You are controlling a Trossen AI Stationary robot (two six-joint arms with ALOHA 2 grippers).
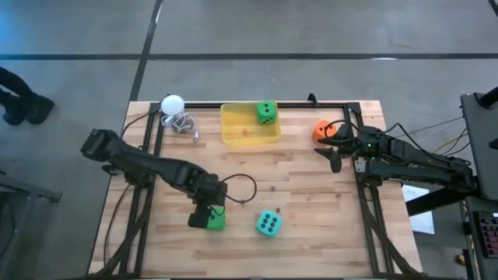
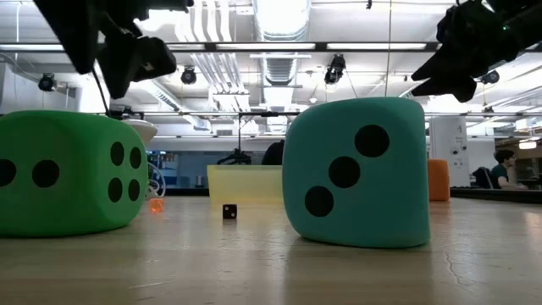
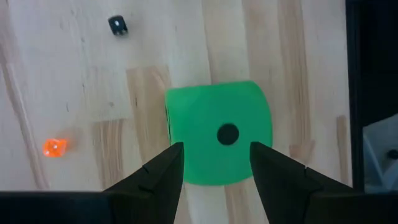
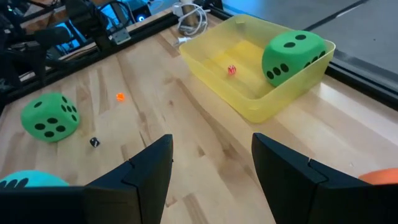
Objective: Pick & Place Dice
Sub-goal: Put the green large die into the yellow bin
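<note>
Near desk's front edge, left gripper [image 3: 214, 163] hangs over green die [image 1: 213, 221], fingers spread, not touching it. Teal die [image 1: 268, 224] just beside. Second green die [image 4: 292, 58] sits in yellow tray [image 4: 249, 102] (back edge). Right gripper [image 4: 211, 162] spread, empty, by orange die [image 1: 320, 129].

Overhead: whole desk [image 1: 311, 210] seen straight down. Low: desk-level, close. Wrists: angled downward, apparently; green die [image 3: 217, 140] shared by all.
</note>
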